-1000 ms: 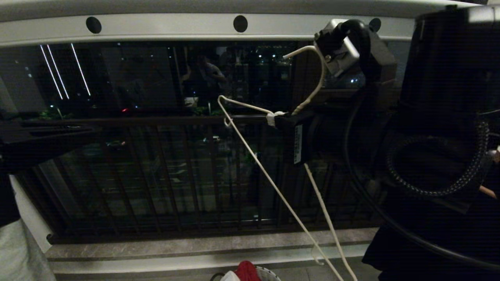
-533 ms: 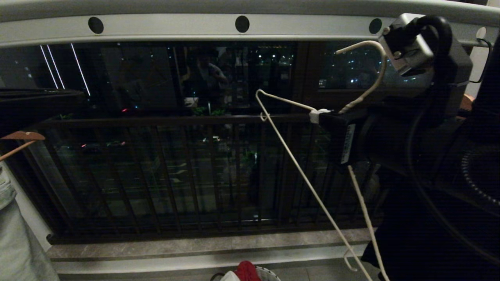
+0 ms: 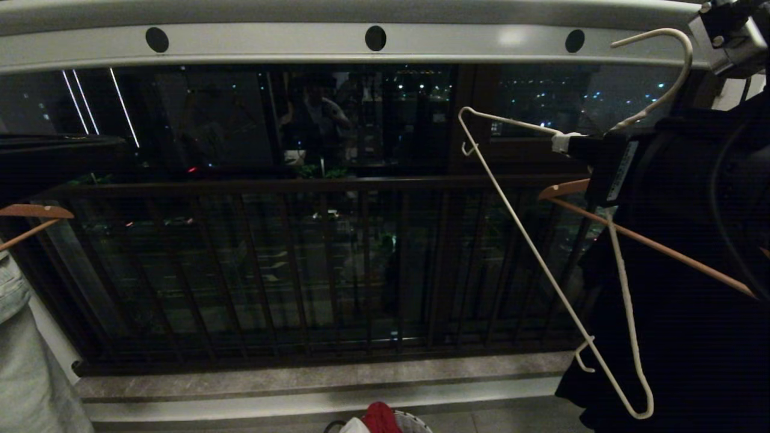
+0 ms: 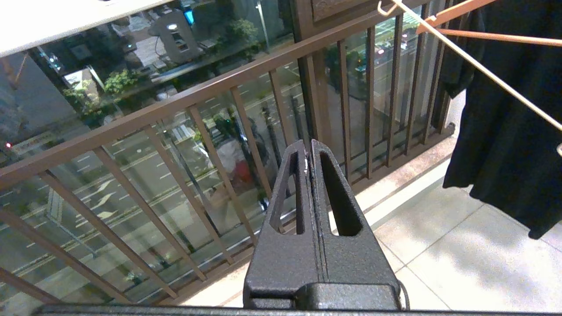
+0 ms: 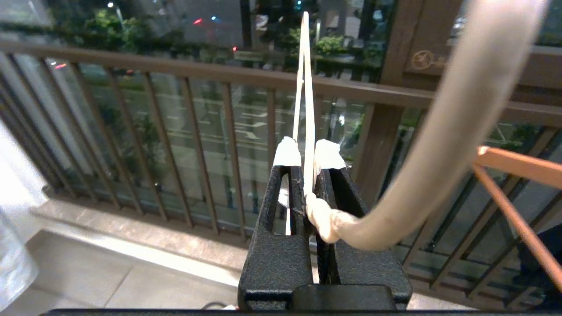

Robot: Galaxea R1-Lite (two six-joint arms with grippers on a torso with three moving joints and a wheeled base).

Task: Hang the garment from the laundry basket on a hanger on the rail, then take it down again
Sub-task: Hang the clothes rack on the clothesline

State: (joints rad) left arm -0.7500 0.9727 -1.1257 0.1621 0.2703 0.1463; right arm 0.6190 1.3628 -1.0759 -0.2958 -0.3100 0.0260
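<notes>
My right gripper (image 3: 562, 143) (image 5: 307, 153) is shut on the thin white wire hanger (image 3: 523, 240) at its twisted neck (image 5: 322, 217). The hanger is bare and tilts down to the right. Its hook (image 3: 680, 78) reaches the height of the pale grey rail (image 3: 271, 45), just right of a hole; I cannot tell whether they touch. The laundry basket's rim (image 3: 415, 423) shows at the bottom edge, with a scrap of white cloth (image 3: 354, 426) in it. The garment cannot be made out as such. My left gripper (image 4: 308, 147) is shut and empty, facing the balcony bars.
A red cloth (image 3: 379, 417) lies in the basket. A brown wooden hanger (image 3: 649, 243) carries a black garment (image 3: 662, 361) behind the wire hanger. Another wooden hanger (image 3: 33, 211) and pale cloth (image 3: 24, 373) are at far left. Dark railing bars (image 3: 301, 264) stand ahead.
My right gripper has carried the wire hanger to the right and upward, bringing its hook up to rail height. The wooden hanger with the black garment now shows behind it.
</notes>
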